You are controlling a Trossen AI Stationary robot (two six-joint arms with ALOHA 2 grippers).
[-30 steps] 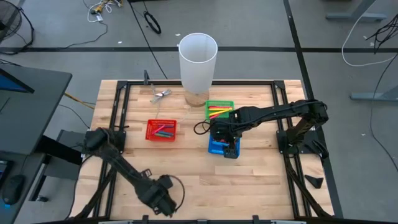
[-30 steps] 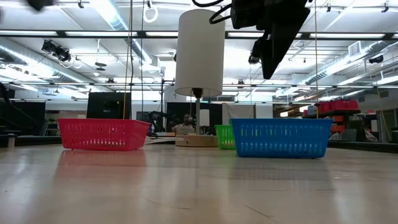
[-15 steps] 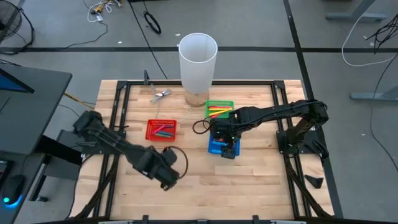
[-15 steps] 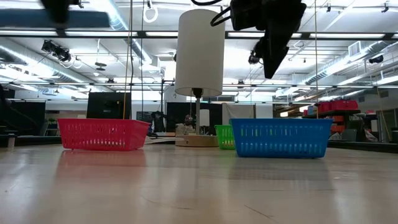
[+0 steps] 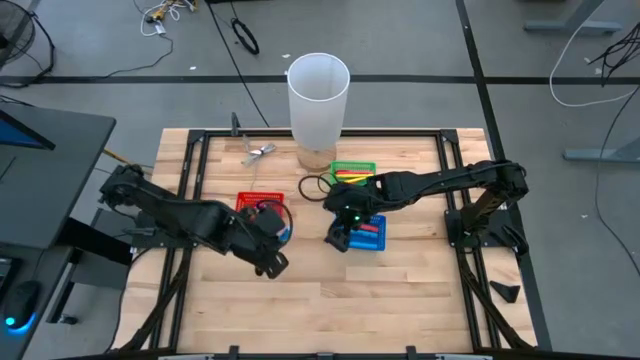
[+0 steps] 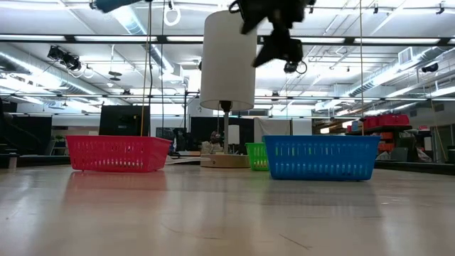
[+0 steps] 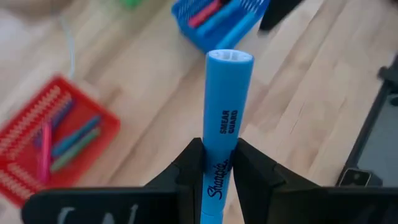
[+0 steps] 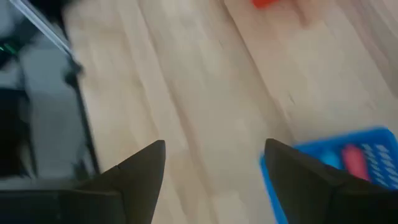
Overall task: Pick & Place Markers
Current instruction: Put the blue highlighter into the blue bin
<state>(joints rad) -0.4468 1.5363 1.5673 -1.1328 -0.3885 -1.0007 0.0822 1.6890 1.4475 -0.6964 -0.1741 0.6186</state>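
Observation:
My left gripper hovers at the red basket's near right corner, shut on a light blue marker. More markers lie in the red basket, the blue basket and the green basket. My right gripper hangs open and empty above the table, just left of the blue basket. In the low view it shows high up. My left gripper pinches the light blue marker between its two fingers, by the lettered part of its barrel. The marker lies along the fingers and sticks out past their tips, its flat end forward. It is lifted clear of the table.
A tall white cylinder stands on a wooden block at the far edge, behind the green basket. A bundled cord lies far left. Black frame rails run along the table's sides. Bare wood fills the near half.
My left arm has swung from the table's near edge toward the far side and right, up to the red basket, carrying the blue marker. My right gripper has moved left off the blue basket and turned, leaving the basket's contents uncovered.

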